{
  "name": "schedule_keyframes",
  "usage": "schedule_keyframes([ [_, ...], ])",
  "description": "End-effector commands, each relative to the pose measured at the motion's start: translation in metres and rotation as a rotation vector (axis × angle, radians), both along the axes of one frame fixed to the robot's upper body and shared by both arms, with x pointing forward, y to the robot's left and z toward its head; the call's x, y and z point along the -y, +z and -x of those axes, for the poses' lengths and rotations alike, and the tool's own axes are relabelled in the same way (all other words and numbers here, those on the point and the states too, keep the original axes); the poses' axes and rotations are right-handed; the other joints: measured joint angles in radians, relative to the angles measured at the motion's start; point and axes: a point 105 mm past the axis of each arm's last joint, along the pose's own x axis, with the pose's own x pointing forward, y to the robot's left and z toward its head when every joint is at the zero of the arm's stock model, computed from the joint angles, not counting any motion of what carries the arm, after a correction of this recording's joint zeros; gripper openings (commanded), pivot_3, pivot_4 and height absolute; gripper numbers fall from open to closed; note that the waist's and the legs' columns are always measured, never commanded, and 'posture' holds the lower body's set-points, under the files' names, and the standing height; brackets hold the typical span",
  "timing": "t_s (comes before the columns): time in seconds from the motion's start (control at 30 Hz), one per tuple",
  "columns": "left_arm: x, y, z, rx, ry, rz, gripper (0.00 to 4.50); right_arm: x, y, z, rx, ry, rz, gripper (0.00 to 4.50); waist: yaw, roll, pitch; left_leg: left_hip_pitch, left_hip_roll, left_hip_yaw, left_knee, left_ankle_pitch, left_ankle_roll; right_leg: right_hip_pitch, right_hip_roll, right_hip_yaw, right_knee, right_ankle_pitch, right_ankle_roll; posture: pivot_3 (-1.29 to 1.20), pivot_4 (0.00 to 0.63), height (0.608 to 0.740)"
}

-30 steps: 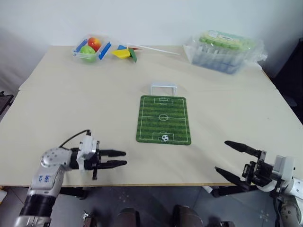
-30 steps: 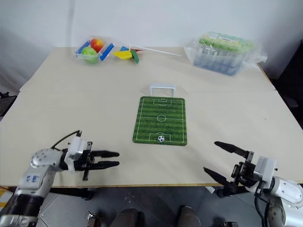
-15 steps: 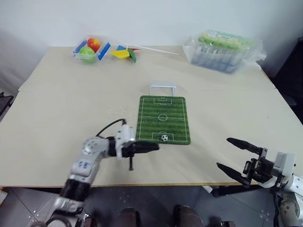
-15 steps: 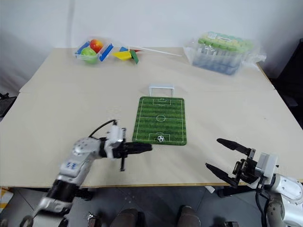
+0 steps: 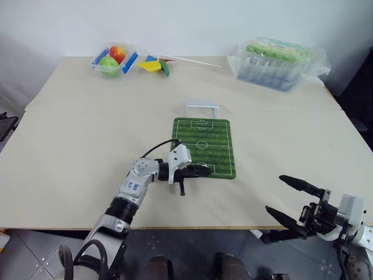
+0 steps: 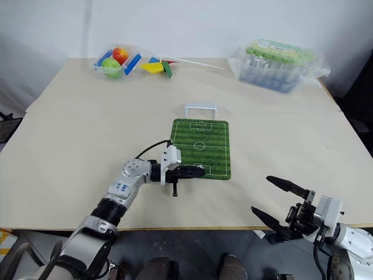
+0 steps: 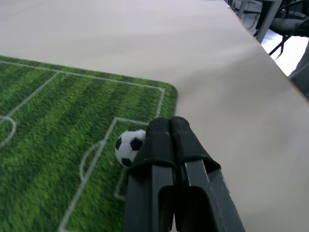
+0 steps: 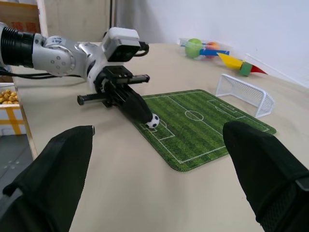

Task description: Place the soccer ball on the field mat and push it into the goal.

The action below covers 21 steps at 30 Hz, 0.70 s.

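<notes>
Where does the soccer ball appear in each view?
Left eye: soccer ball on the field mat's near end.
Right eye: same spot.
Left wrist: beside the left end effector, at.
Right wrist: at.
Shared landmark: the field mat.

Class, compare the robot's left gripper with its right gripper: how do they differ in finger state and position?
The left gripper has its fingers pressed shut; the right gripper is spread open. The left gripper sits against the soccer ball on the field mat; the right gripper is at the table's near edge, off the mat. Both have two black fingers.
</notes>
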Motion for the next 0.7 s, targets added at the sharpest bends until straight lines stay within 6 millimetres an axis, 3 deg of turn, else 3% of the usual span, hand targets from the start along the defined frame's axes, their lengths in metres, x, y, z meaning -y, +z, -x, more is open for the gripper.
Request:
schedule_keyframes([
  [0.03, 0.003, 0.025, -0.039, 0.105, 0.174, 0.044, 0.04, -0.002, 0.009, 0.002, 0.054, -0.047, -0.019, 4.5, 0.001, -0.001, 0.001, 0.0, 0.0, 0.0, 0.0, 0.0, 0.0, 0.0, 0.0, 0.0, 0.0, 0.0, 0.0, 0.0, 0.15, 0.74],
  [0.13, -0.012, 0.053, -0.077, 0.227, 0.4, 0.054, 0.04, -0.003, 0.013, -0.002, 0.078, -0.107, -0.05, 4.5, -0.006, -0.002, 0.001, 0.0, 0.0, 0.0, 0.0, 0.0, 0.0, 0.0, 0.0, 0.0, -0.001, 0.0, 0.001, 0.0, 0.15, 0.74],
  [0.27, -0.037, 0.083, -0.095, 0.335, 0.54, 0.092, 0.04, -0.003, 0.018, -0.004, 0.091, -0.168, -0.091, 4.5, -0.01, -0.002, 0.001, 0.0, 0.0, 0.0, -0.002, 0.0, 0.001, -0.001, 0.0, 0.0, -0.002, 0.0, 0.001, 0.0, 0.15, 0.74],
  [0.37, -0.085, 0.096, -0.106, 0.415, 0.703, 0.063, 0.04, -0.002, 0.019, -0.005, 0.097, -0.212, -0.114, 4.5, -0.011, -0.002, 0.001, 0.0, 0.0, 0.001, -0.003, 0.0, 0.001, -0.001, 0.0, 0.0, -0.002, 0.0, 0.001, 0.0, 0.15, 0.74],
  [0.43, -0.116, 0.098, -0.102, 0.422, 0.738, 0.084, 0.04, 0.003, 0.021, -0.012, 0.123, -0.278, -0.125, 4.5, -0.014, -0.002, 0.001, -0.001, 0.0, 0.001, -0.003, 0.0, 0.001, -0.002, 0.0, 0.0, -0.002, 0.0, 0.001, 0.0, 0.15, 0.74],
  [0.53, -0.142, 0.087, -0.088, 0.392, 0.702, 0.097, 0.04, 0.011, 0.025, -0.024, 0.147, -0.357, -0.154, 4.5, -0.017, -0.002, 0.001, 0.0, 0.0, 0.001, -0.002, 0.0, 0.001, -0.002, 0.0, 0.001, 0.0, 0.0, 0.001, 0.0, 0.15, 0.74],
  [0.7, -0.192, 0.077, -0.049, 0.37, 0.665, 0.122, 0.04, 0.016, 0.029, -0.037, 0.168, -0.385, -0.177, 4.5, -0.012, -0.002, 0.001, 0.0, 0.0, 0.001, -0.002, 0.0, 0.0, -0.003, 0.0, 0.001, 0.001, 0.0, 0.001, 0.0, 0.15, 0.74],
])
